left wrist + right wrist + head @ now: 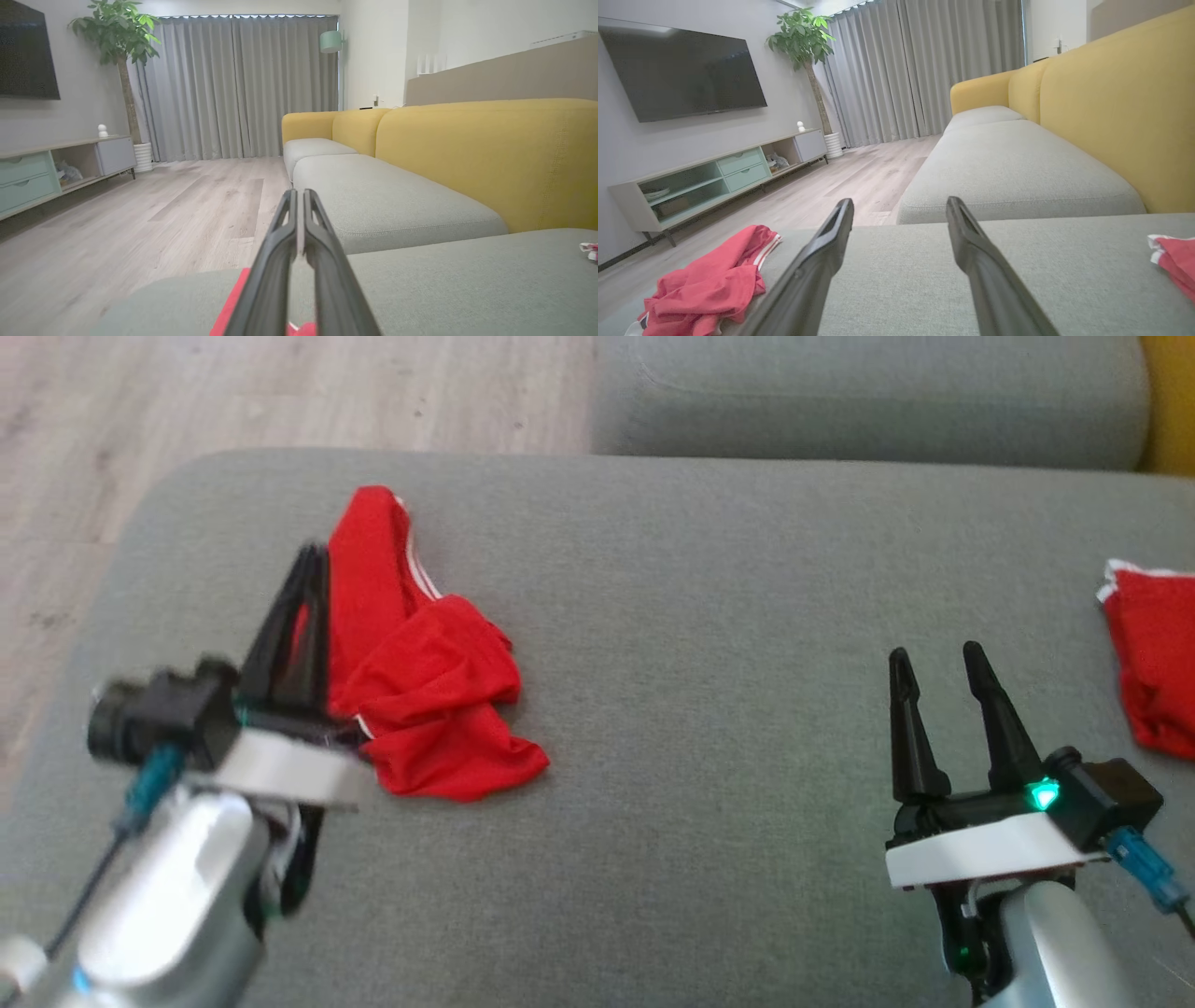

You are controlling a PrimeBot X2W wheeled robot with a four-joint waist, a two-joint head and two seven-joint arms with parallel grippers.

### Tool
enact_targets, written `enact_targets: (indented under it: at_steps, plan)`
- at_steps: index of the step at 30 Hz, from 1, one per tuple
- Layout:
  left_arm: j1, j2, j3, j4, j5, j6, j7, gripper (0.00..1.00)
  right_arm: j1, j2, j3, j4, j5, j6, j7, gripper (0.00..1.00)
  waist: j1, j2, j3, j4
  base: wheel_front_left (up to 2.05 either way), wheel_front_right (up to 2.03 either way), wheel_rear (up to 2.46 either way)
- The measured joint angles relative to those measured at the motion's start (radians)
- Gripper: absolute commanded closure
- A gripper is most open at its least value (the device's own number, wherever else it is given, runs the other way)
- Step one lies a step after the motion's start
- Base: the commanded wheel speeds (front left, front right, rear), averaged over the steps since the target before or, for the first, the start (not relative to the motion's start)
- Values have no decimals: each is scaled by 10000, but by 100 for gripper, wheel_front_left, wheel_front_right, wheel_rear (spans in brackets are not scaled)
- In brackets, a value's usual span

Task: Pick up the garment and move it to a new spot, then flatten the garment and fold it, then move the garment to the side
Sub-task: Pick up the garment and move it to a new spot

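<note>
at far left, pale wood floor (280, 392) runs beside the grey cushion (700, 663). the left gripper (313, 555) hangs over the cushion's left part, blurred in the head view, its two dark fingers pressed together. in its wrist view the pads meet with nothing caught between them. the garment (420, 700), red with thin white trim, lies crumpled on the cushion just right of those fingers and partly under them. a long strip of it reaches toward the cushion's far edge, and a bunched heap lies nearer the robot. whether the fingers touch the cloth i cannot tell. bare grey fabric lies across the middle. further right the right gripper (936, 653) hovers over the cushion, fingers spread wide and empty, a green light on its base. at the right edge a second cloth (1153, 653), red with a white hem, rests on the same cushion, well apart from the garment. beyond the far edge sits another cushion (868, 401), with a yellow backrest (1172, 401) at the top right corner.
</note>
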State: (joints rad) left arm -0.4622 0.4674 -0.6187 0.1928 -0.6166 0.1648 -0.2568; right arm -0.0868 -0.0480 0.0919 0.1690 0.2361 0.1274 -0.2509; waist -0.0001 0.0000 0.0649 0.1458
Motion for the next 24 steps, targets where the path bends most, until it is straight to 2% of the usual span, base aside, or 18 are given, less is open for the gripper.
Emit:
enact_targets:
  at_steps: [1,2,8,13,18,24]
  plan:
    - [298,-75,115,-109,2,42,0,9,8,0,8,-15,0,0,0,0,0,0,-66,62,0,0,0]
    - [587,-161,224,-199,4,105,0,0,35,0,15,-21,0,0,0,0,0,0,-130,120,0,0,0]
    - [2427,-842,777,-295,136,211,2,0,637,2,98,-56,4,0,0,0,0,0,-473,434,0,0,0]
    - [3614,-1687,1569,-318,353,194,2,0,973,6,142,-69,100,0,0,0,-1,0,-609,621,0,0,0]
    - [4068,-2107,1969,-90,892,-184,2,0,1188,10,282,-63,105,0,2,0,1,0,-548,695,0,0,0]
    - [4041,-2290,2399,259,1329,-640,2,0,1184,10,372,-96,194,0,0,0,1,0,-460,638,0,0,0]
